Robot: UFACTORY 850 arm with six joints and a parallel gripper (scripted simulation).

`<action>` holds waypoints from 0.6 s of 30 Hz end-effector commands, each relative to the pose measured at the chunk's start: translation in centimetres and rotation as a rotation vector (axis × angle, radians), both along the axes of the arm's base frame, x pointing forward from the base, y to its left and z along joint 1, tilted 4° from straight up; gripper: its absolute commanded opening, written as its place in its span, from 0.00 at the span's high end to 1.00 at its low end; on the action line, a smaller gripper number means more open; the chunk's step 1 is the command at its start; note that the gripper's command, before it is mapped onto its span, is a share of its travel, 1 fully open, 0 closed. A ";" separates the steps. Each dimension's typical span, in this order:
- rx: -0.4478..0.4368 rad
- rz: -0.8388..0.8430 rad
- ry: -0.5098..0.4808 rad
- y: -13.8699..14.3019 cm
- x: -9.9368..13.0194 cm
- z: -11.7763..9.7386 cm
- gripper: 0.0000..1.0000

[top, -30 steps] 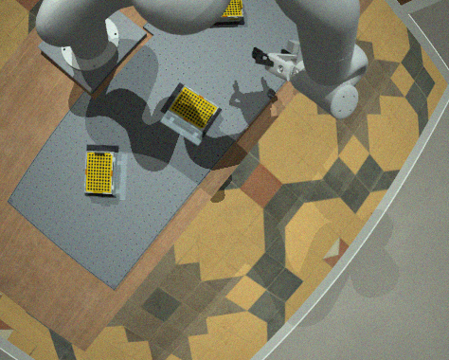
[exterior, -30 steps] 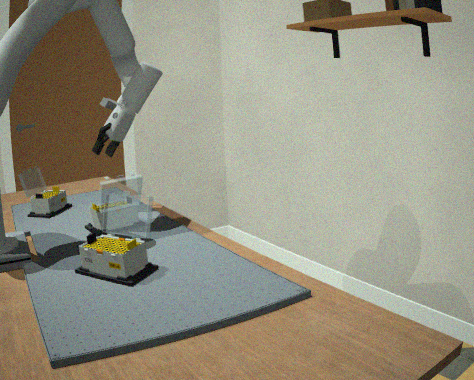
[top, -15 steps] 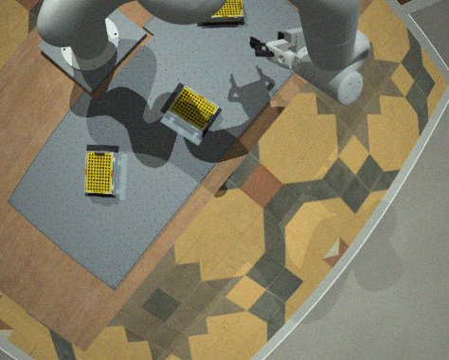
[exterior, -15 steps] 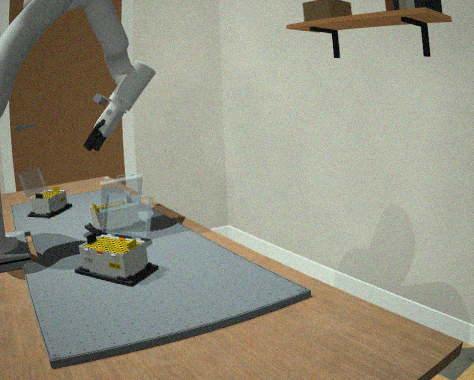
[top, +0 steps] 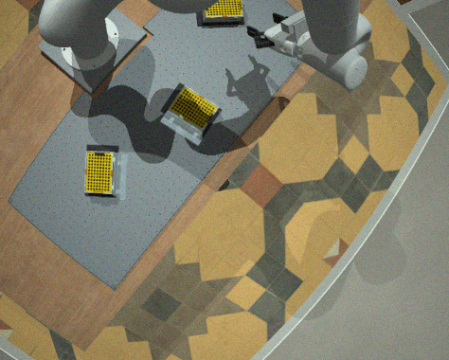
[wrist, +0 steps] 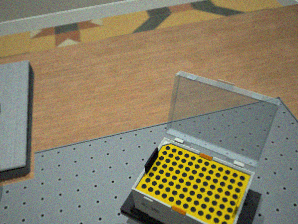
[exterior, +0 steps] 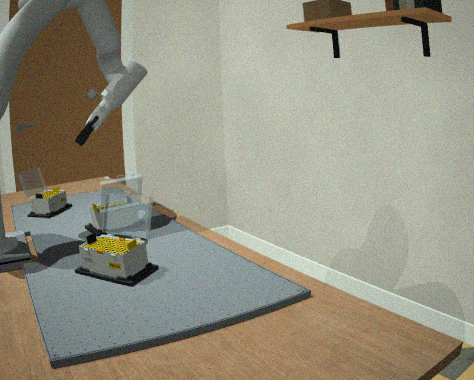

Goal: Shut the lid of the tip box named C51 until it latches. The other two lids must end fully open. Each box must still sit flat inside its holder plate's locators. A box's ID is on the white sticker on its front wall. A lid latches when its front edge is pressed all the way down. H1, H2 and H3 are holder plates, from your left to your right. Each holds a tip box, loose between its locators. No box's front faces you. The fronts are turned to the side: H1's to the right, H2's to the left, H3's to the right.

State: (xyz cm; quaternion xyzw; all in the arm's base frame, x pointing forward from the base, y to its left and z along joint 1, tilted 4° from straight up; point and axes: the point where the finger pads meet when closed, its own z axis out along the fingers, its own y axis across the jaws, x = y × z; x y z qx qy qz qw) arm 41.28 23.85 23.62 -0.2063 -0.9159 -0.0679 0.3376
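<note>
The H1 tip box (top: pixel 224 8) (exterior: pixel 48 203) (wrist: pixel 195 184) has its clear lid (exterior: pixel 32 182) (wrist: pixel 222 117) raised. The H2 box (top: pixel 194 108) (exterior: pixel 120 218) sits mid-mat with its lid (exterior: pixel 121 186) standing up. The H3 box (top: pixel 99 171) (exterior: pixel 114 250) is nearest the exterior camera, its lid (exterior: pixel 127 216) (top: pixel 122 175) raised. Each appears seated on its dark holder plate. No sticker ID is readable, so I cannot tell which is C51. My gripper (top: pixel 261 23) (exterior: pixel 82 140) is open and empty, in the air near H1 and well above the mat; its fingers are outside the wrist view.
The dotted grey mat (top: pixel 114 246) (exterior: pixel 200 300) (wrist: pixel 100 180) lies on the wooden table (exterior: pixel 310 340) (wrist: pixel 100 95). The robot's base plate (top: pixel 52 49) (wrist: pixel 12 120) is beside the mat. A wall shelf (exterior: pixel 370 20) is high at the right in the exterior view.
</note>
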 end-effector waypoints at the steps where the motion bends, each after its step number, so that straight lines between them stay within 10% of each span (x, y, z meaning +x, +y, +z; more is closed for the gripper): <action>1: 0.066 0.122 0.012 1.1 -1.8 1.3 0.00; 18: 0.066 0.122 0.012 1.2 -1.6 -2.2 0.00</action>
